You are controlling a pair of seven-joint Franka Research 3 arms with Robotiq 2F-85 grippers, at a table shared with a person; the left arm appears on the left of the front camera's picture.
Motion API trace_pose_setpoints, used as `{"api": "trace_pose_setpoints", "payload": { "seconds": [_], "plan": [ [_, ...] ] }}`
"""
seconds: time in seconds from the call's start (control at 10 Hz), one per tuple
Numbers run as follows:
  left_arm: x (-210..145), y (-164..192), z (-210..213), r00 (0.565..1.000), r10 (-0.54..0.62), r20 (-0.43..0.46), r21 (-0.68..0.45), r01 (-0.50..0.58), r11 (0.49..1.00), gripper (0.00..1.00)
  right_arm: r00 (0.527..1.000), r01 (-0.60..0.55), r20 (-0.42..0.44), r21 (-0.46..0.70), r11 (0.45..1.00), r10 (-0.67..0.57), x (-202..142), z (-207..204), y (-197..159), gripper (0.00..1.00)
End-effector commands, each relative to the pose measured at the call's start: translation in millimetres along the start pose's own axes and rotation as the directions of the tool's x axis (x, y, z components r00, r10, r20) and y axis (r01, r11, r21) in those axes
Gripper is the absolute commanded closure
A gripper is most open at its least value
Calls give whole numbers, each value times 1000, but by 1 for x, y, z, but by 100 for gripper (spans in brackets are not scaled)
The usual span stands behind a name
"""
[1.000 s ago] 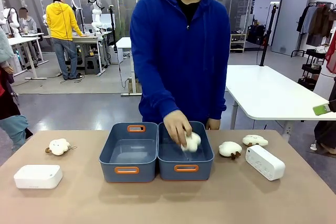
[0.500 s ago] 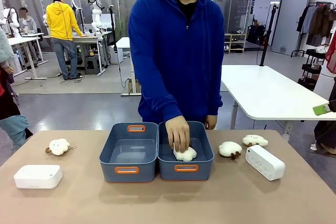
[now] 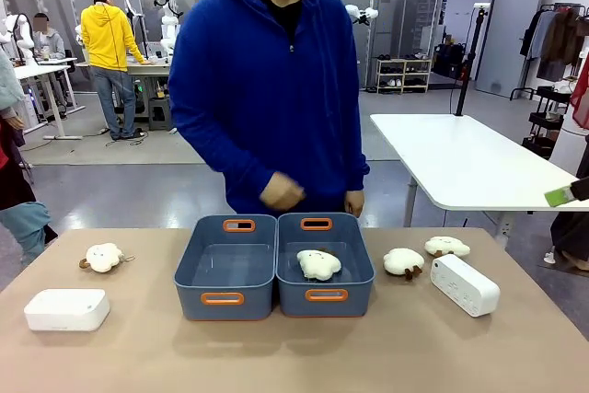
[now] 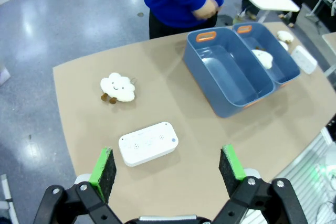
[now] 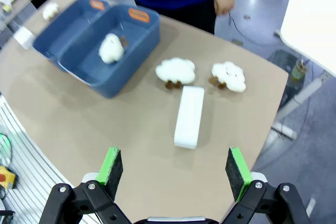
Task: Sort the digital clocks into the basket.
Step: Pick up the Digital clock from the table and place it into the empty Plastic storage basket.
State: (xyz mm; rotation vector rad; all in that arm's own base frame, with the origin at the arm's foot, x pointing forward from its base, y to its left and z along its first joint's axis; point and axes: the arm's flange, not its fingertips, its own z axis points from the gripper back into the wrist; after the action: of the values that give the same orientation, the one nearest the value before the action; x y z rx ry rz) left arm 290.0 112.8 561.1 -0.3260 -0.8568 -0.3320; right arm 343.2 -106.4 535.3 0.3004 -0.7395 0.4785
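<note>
One white digital clock (image 3: pixel 66 309) (image 4: pixel 148 143) lies at the table's left front, below my open left gripper (image 4: pixel 168 167). The other clock (image 3: pixel 465 284) (image 5: pixel 189 116) lies at the right, under my open right gripper (image 5: pixel 175 172). Two adjoining blue-grey baskets stand mid-table: the left basket (image 3: pixel 225 267) (image 4: pixel 227 74) holds nothing, the right basket (image 3: pixel 325 264) (image 5: pixel 126 40) holds a cream plush sheep (image 3: pixel 318 264) (image 5: pixel 111 48). Both grippers hang high above the table with nothing between their fingers.
A plush sheep (image 3: pixel 103 257) (image 4: pixel 118 86) lies at the far left. Two more plush sheep (image 3: pixel 404 261) (image 3: pixel 447 246) sit beside the right clock. The person in a blue hoodie (image 3: pixel 267 98) stands at the far edge with hands raised off the table.
The person set the plush sheep down in the right basket, let go, withdrew the hand and shifted left. The clocks have not moved.
</note>
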Motion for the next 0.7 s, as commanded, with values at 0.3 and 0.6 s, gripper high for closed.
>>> {"api": "trace_pose_setpoints", "payload": {
  "seconds": [0.3,0.6],
  "plan": [
    [0,0,-2,1000,-1,-4,-4,1,1000,0,913,-15,-404,-186,983,-62,32,-137,12,0],
    [0,0,-2,1000,-1,-4,-4,1,1000,0,904,32,-408,-227,973,-125,19,-201,-4,0]
  ]
}}
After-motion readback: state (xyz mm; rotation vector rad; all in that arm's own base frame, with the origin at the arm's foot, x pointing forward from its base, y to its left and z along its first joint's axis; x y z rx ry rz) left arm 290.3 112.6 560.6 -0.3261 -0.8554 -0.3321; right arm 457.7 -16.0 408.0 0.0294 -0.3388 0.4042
